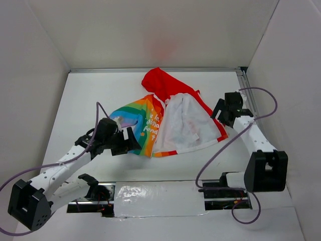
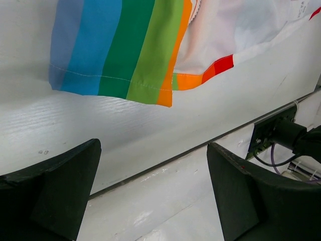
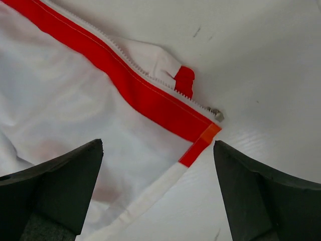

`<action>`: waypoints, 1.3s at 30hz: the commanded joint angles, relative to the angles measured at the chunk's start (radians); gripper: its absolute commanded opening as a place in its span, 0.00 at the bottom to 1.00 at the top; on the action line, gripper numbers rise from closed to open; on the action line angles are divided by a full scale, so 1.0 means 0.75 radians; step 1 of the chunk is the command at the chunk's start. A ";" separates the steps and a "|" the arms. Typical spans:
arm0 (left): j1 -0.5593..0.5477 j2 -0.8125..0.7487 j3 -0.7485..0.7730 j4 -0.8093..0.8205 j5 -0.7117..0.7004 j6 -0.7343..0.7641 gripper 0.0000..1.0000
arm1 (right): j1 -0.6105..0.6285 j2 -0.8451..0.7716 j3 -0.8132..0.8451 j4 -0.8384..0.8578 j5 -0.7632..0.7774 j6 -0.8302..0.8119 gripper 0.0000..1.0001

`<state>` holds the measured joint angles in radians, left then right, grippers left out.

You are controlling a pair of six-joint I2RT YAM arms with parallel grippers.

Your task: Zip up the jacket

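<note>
The jacket lies open in the middle of the table, red hood toward the back. Its rainbow half is on the left and its white half on the right, lining up. My left gripper is open beside the rainbow hem, low over bare table, with nothing between its fingers. My right gripper is open at the white half's bottom right corner. There the red zipper band ends in a small metal zipper end, just ahead of the open gripper.
White walls close in the table on the left, back and right. A metal rail runs along the right wall. A shiny taped strip lies between the arm bases at the near edge. The right arm's base mount shows in the left wrist view.
</note>
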<state>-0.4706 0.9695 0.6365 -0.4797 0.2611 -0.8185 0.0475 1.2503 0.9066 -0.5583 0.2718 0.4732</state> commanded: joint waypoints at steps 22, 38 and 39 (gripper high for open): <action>0.049 0.425 0.043 0.400 0.186 0.120 0.99 | -0.350 0.607 0.117 0.043 -0.518 -0.353 0.59; 0.020 0.325 0.078 0.231 0.092 0.052 0.99 | 0.498 0.329 0.380 -0.460 0.258 0.045 0.00; 0.022 0.313 0.072 0.212 0.079 0.026 0.99 | 0.574 0.345 0.417 -0.533 0.306 0.085 0.00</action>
<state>-0.4530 1.2560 0.6880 -0.2749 0.3485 -0.7685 0.3412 1.5219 1.1576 -0.7490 0.2863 0.3939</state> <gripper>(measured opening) 0.993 0.174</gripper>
